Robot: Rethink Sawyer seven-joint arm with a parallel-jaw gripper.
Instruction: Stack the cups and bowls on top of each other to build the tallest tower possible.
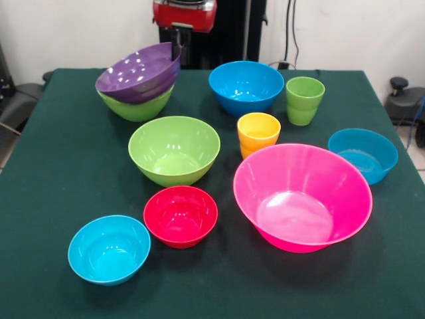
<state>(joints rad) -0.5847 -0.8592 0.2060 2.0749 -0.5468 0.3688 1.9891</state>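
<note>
Eight bowls and two cups (305, 100) stood on the tabletop (53, 166), all mouths upward. Near the far left corner, the purple bowl (139, 72) tilted inside a lime bowl (137, 107). My fingers (178, 41) hung above it; they were closed.

Front camera looks down across the table (60, 166), facing the robot.

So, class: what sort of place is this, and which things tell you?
Probably a robot lab or test room, not a kitchen. A red robot hand hangs over a table covered in dark green cloth, cables hang down the plain wall, and plastic bowls, such as the pink bowl, are laid out empty.
</note>
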